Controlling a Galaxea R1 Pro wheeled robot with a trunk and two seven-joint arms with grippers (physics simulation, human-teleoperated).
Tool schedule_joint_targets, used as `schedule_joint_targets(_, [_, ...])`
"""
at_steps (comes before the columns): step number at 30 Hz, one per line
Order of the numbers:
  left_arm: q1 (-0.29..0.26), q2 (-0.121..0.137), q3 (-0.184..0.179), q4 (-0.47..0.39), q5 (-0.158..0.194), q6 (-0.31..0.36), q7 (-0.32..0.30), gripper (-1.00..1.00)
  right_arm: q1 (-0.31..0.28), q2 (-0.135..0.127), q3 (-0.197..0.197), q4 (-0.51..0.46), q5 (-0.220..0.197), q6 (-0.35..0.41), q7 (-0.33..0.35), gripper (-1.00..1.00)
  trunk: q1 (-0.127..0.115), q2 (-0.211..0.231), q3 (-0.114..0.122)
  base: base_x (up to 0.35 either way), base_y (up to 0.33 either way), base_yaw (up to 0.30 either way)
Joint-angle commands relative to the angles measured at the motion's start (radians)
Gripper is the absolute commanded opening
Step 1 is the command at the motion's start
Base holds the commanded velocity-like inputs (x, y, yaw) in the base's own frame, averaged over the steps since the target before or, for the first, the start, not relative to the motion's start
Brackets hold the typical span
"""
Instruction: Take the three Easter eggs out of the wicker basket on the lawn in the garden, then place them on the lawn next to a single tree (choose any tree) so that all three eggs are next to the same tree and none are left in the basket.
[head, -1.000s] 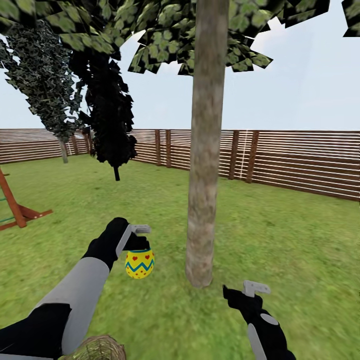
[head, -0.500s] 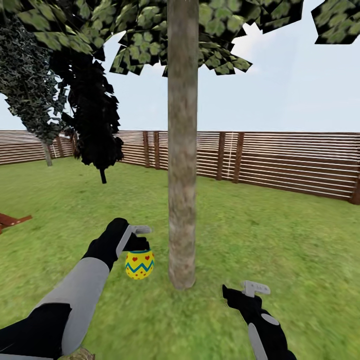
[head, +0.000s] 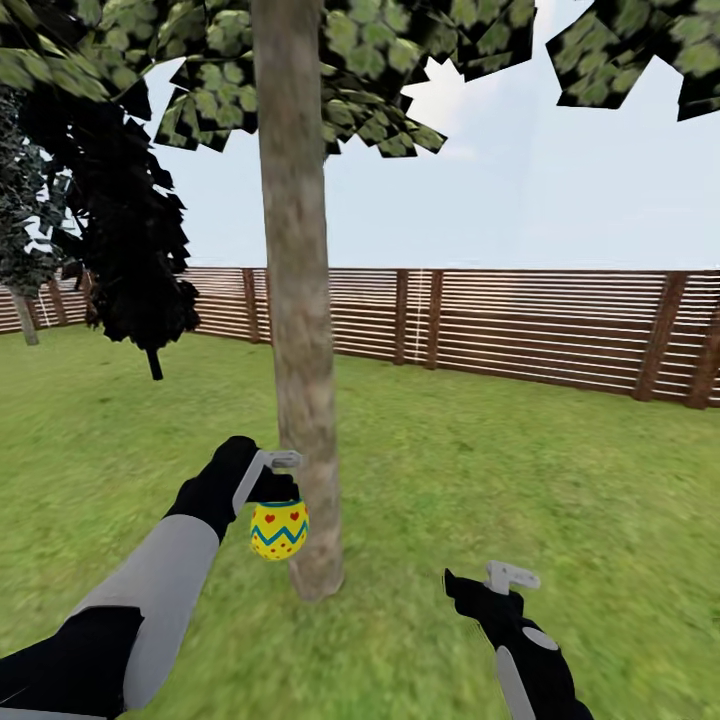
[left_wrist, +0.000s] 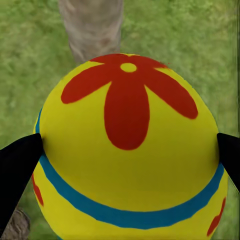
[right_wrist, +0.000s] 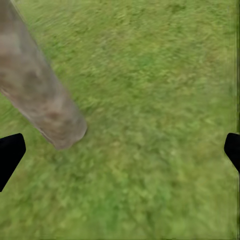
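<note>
While the yellow egg with blue-green zigzag and red marks (head: 279, 529) hangs clamped in the left tool (head: 277, 489) above the mottled green lawn (head: 500, 480), beside the grey-beige tree trunk (head: 300, 400), the right tool (head: 497, 588) is spread wide, holding nothing. Carrying is still under way; next comes moving on by the trunk with the egg still held up.

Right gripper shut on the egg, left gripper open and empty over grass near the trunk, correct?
Sides are swapped. The head view shows the left gripper shut on the egg, while the right gripper is open and empty over the grass near the trunk.

Yellow egg (head: 279, 529): blue zigzag, red hearts; mottled grey-beige trunk (head: 299, 330).
</note>
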Motion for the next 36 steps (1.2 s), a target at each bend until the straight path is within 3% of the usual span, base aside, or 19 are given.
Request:
schedule_joint_targets(1, [-0.001,0.000,0.002,-0.001,-0.001,0.005,-0.001,-1.00,-0.001,0.000,0.000,-0.001,-0.010,0.003,-0.006,1.00,0.001,-0.001,-0.001,0.224,-0.248,-0.197])
schedule_joint_targets(12, [-0.001,-0.006,0.001,-0.001,-0.001,0.005,0.002,-1.00,-0.002,0.002,0.001,-0.001,-0.011,0.004,-0.008,1.00,0.001,-0.001,-0.001,0.226,-0.247,-0.032])
schedule_joint_targets(16, [-0.001,-0.006,0.001,-0.001,-0.001,0.005,0.003,-1.00,-0.003,0.000,-0.002,-0.001,-0.052,0.009,-0.008,1.00,0.001,-0.001,-0.007,0.226,-0.247,0.000])
schedule_joint_targets(20, [-0.001,-0.006,0.001,-0.001,-0.001,0.005,0.004,-1.00,-0.005,-0.001,-0.003,0.009,-0.068,0.012,-0.008,1.00,0.001,-0.001,-0.013,0.226,-0.247,0.000])
schedule_joint_targets(36, [-0.001,-0.008,0.000,-0.001,-0.001,0.005,0.004,-1.00,-0.008,-0.001,-0.003,0.027,-0.072,0.013,-0.014,1.00,0.001,-0.001,-0.040,0.212,-0.252,0.000])
